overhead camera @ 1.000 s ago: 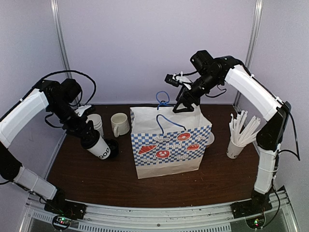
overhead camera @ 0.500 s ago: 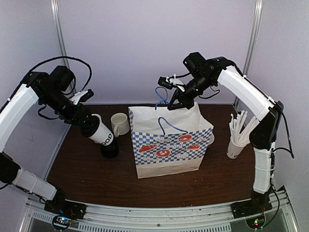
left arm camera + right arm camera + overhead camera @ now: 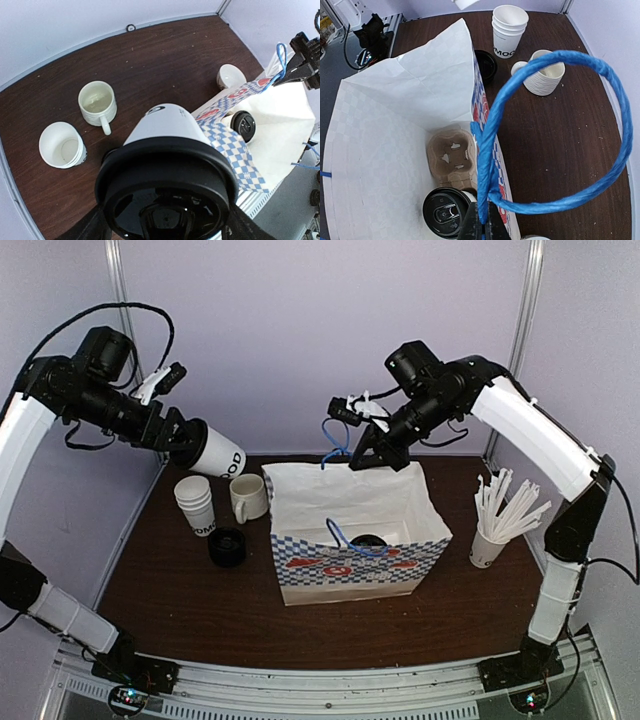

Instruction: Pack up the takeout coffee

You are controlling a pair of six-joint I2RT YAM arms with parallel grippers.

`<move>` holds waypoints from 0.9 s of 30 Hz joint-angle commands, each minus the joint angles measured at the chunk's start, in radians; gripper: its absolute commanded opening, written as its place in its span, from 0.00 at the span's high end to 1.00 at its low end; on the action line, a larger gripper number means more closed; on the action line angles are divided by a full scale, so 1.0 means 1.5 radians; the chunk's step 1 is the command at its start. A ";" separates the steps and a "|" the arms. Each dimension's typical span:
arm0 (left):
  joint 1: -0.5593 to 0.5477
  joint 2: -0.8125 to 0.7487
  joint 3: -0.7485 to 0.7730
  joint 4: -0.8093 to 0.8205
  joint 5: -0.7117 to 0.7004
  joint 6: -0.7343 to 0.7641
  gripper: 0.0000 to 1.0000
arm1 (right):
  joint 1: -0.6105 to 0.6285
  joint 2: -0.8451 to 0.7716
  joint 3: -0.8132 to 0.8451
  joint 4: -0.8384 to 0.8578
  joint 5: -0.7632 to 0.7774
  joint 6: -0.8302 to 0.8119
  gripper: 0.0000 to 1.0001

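The takeout coffee (image 3: 220, 455), a white paper cup with a black lid, hangs tilted in the air at the far left, above the table. My left gripper (image 3: 186, 440) is shut on its lid end. In the left wrist view the black lid (image 3: 167, 200) fills the bottom and the gripper (image 3: 167, 222) straddles it. My right gripper (image 3: 358, 458) is shut on the blue rope handle (image 3: 334, 443) of the checkered paper bag (image 3: 360, 560), holding its back wall up. The right wrist view shows the gripper (image 3: 483, 226) pinching the handle (image 3: 560, 55) above a cardboard carrier (image 3: 451, 155) and another lidded cup (image 3: 445, 212) inside the bag.
A stack of paper cups (image 3: 195, 502), a cream mug (image 3: 248, 496) and a loose black lid (image 3: 227, 547) sit left of the bag. A cup of white sticks (image 3: 495, 515) stands at the right. A white bowl (image 3: 231, 76) lies behind the bag.
My left gripper has lifted the coffee off the table, nearly straight up. My right gripper closed on the blue handle and pulled the bag's mouth wider.
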 commanded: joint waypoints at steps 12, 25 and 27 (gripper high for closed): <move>-0.153 -0.072 0.034 0.073 0.183 -0.048 0.40 | 0.053 -0.104 -0.118 0.014 -0.018 0.074 1.00; -0.349 0.013 0.080 0.067 0.038 0.025 0.40 | 0.056 -0.136 -0.125 0.021 -0.025 0.126 1.00; -0.402 0.031 0.089 0.057 -0.027 0.060 0.40 | 0.056 -0.140 -0.123 0.021 -0.036 0.134 1.00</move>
